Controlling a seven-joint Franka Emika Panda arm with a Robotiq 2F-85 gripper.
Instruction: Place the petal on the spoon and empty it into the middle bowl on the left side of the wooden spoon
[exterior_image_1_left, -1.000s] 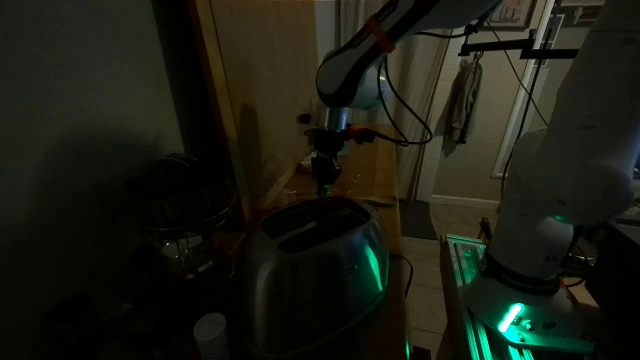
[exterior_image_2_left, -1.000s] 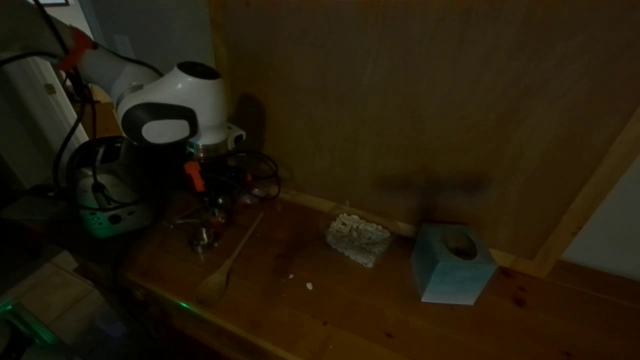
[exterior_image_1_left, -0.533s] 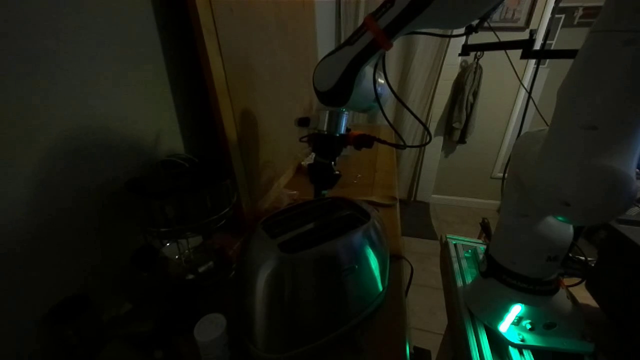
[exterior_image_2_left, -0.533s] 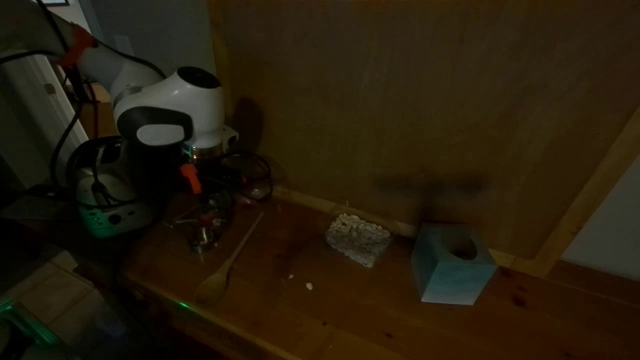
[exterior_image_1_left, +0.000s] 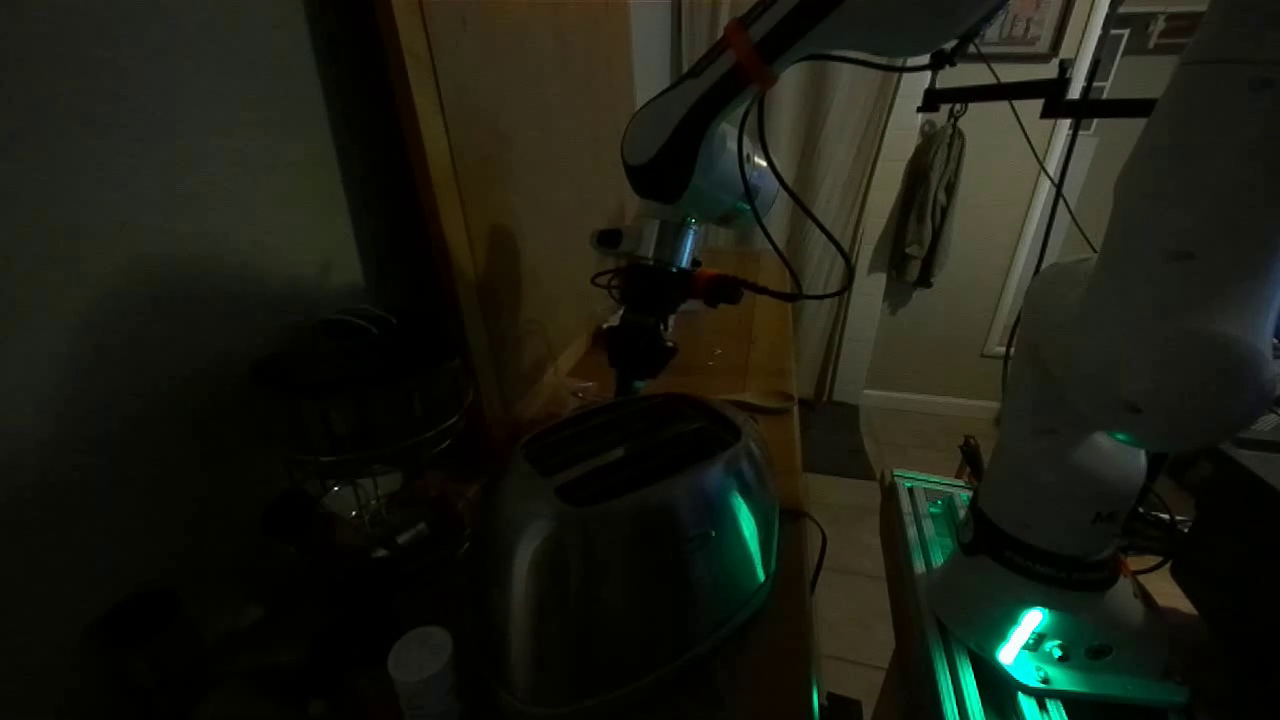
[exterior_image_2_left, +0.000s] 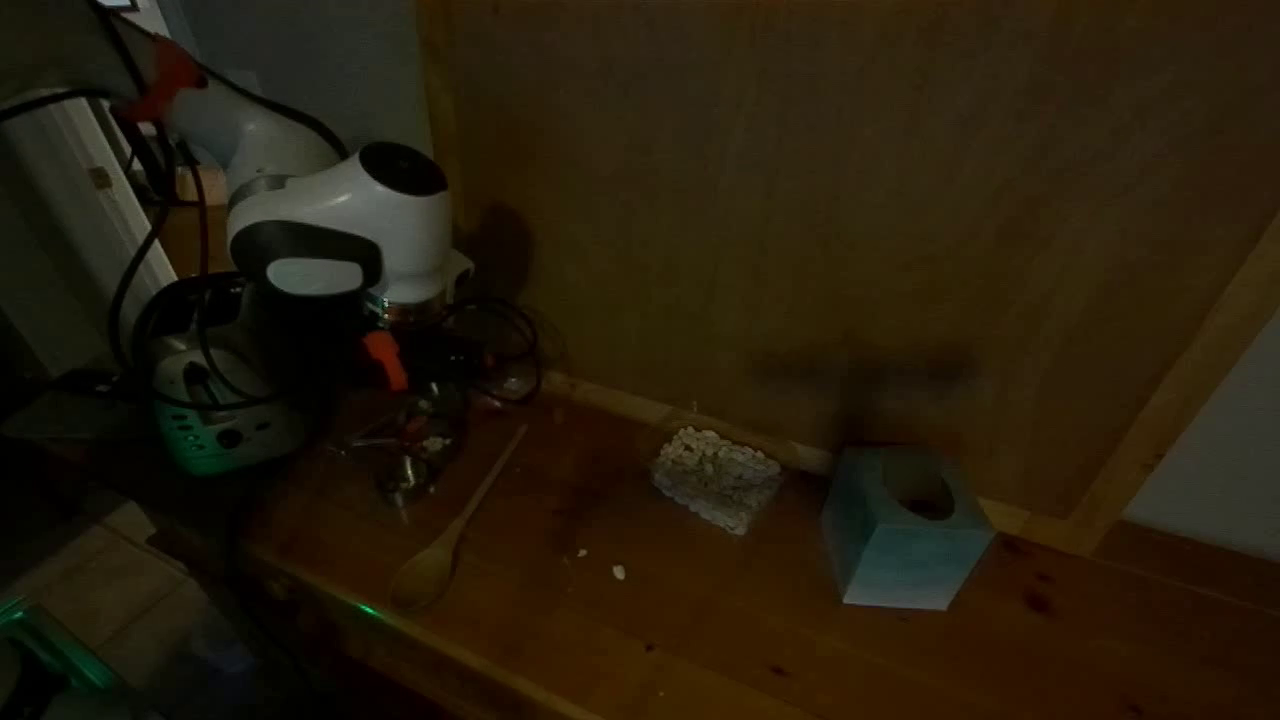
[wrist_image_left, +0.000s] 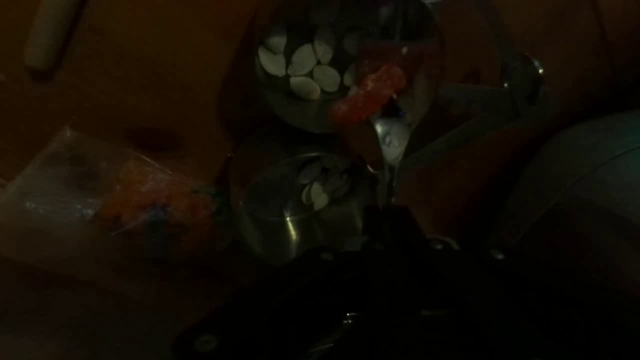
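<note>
In the dim wrist view my gripper (wrist_image_left: 390, 210) is shut on a metal spoon (wrist_image_left: 392, 140), which points up the picture toward two metal bowls. Several pale petals (wrist_image_left: 302, 60) lie in the upper bowl (wrist_image_left: 300, 117), and more are in the lower bowl (wrist_image_left: 265, 230). A red sugared piece (wrist_image_left: 370, 97) shows at the spoon's far end; whether it rests on the spoon I cannot tell. No petal can be made out on the spoon. The wooden spoon (exterior_image_2_left: 430, 570) lies on the table beside the bowls. In an exterior view the toaster hides my fingertips.
A toaster (exterior_image_1_left: 640, 540) stands close to the arm. Away from the bowls are a clear tub of petals (exterior_image_2_left: 718, 490) and a blue tissue box (exterior_image_2_left: 905, 530). Against the wooden wall (exterior_image_2_left: 800, 200) side lies a plastic bag (wrist_image_left: 65, 185). Loose petals (exterior_image_2_left: 618, 572) dot the table.
The arm has shifted a little toward the wall, with the wrist tilting. The red piece has moved left in an exterior view, and petals in a bowl now show there.
</note>
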